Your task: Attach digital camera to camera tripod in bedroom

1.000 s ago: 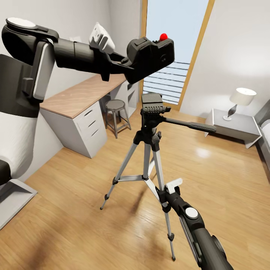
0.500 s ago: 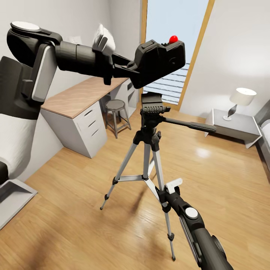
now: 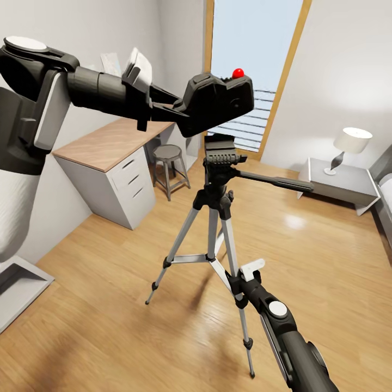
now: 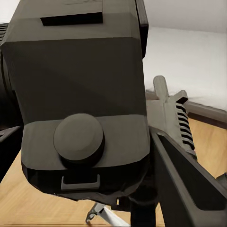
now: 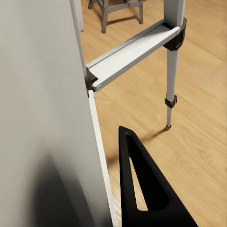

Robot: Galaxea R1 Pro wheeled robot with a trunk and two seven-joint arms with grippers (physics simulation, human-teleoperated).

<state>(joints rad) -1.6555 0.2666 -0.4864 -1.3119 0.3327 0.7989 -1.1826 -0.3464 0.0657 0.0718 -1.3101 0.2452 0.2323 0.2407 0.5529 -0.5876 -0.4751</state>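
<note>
Black and rigid, the digital camera (image 3: 215,103) looks light, clamped in the left gripper (image 3: 182,106) just above the camera tripod (image 3: 218,218). The right gripper (image 3: 239,280) grips a slim, tippy-looking leg; its body sides seem the safest hold.

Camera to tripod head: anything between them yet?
Nothing. In the head view the camera, held by the left gripper, hangs just above the tripod head, slightly left of it.
</note>
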